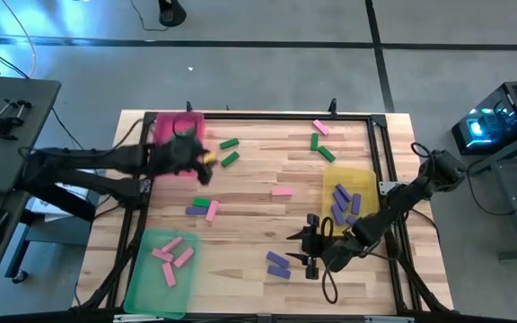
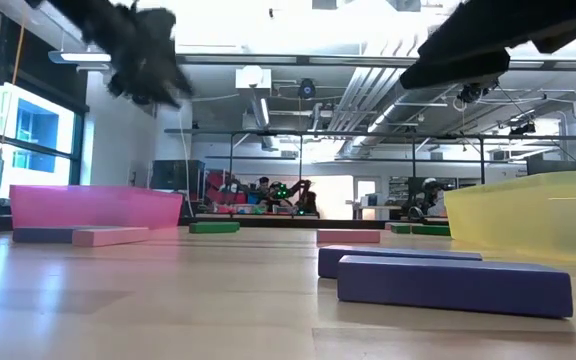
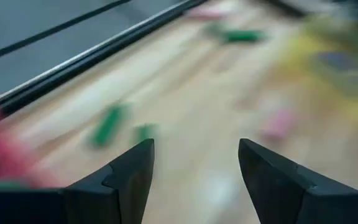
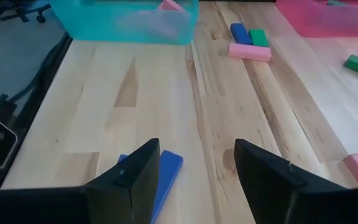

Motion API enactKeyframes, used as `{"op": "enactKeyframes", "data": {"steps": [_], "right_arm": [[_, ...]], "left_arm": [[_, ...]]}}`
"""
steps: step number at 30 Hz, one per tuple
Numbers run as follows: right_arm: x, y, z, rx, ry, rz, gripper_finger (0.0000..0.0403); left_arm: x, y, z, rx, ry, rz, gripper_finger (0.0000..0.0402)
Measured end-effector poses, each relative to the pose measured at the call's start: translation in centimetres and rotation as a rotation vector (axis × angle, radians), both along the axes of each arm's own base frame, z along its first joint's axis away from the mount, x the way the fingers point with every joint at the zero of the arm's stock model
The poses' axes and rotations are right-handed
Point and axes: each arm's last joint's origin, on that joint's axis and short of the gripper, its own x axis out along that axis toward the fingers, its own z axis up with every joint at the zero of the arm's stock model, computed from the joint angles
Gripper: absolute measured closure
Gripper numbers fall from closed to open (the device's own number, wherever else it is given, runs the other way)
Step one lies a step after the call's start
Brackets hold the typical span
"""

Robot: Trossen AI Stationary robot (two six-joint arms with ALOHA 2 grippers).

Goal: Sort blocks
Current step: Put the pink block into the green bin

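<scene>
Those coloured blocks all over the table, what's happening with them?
Two robot arms are sorting the blocks into trays. The left gripper hangs open and empty beside the pink tray. The right gripper is open too, just above two purple blocks. Several blocks still lie loose on the table.

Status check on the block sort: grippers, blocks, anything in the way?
Left gripper open, empty, beside pink tray. Right gripper open, empty, over purple blocks. Loose blocks still scattered on table. Nothing blocking.

Trays: three [image 1: 162, 285] (pink, green, yellow). Blocks [image 1: 282, 191] visible from above: pink six, green five, purple about eight.
</scene>
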Motion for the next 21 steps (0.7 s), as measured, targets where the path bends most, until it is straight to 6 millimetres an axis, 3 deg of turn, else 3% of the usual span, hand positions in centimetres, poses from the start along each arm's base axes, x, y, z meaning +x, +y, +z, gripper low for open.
{"op": "enactKeyframes", "data": {"steps": [6, 13, 17, 21], "right_arm": [[0.5, 0.5, -2.3, -0.014, 0.075, 0.05, 0.021], [2.7, -0.3, -5.4, -0.002, 0.125, 0.092, 0.021], [3.6, -1.7, -6.4, 0.021, 0.174, 0.089, 0.021], [4.0, -2.5, -6.6, 0.016, 0.177, 0.059, 0.021]], "left_arm": [[2.1, -7.3, 1.0, 0.138, -0.166, -0.301, 0.0179], [4.0, -14.7, -0.6, 0.286, -0.243, -0.571, 0.0179], [5.3, -17.0, -2.5, 0.315, -0.262, -0.593, 0.0179], [6.3, -17.9, -4.6, 0.33, -0.23, -0.544, 0.0179]]}}
